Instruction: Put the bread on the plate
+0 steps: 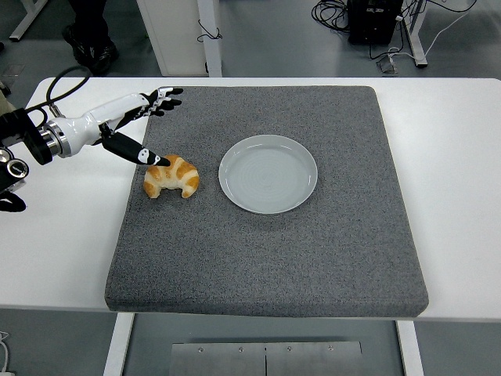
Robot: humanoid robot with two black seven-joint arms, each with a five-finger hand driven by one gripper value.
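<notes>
- A croissant [171, 177] (the bread of the task) is seen lying on a grey mat [266, 258] toward the mat's left edge, about midway between its far and near edges.
- A pale round plate [268, 174] is set just right of the croissant, close beside it but apart, near the mat's middle; nothing is seen on it.
- The left hand [129, 125] is extended over the mat's left edge from the table's left side, its white back turned up and its black-tipped fingers [166, 99] spread toward the mat's far left corner.
- The thumb [141, 153] is held wide from the other fingers and pointed down at the croissant's upper left side, its tip at or just short of the crust (contact cannot be told).
- Nothing is grasped by the hand, which is splayed open.
- The mat is carried by a white table [462, 172], whose bare surface is shown on both sides.
- Cables and a desk leg are visible on the floor beyond the table's far edge.
</notes>
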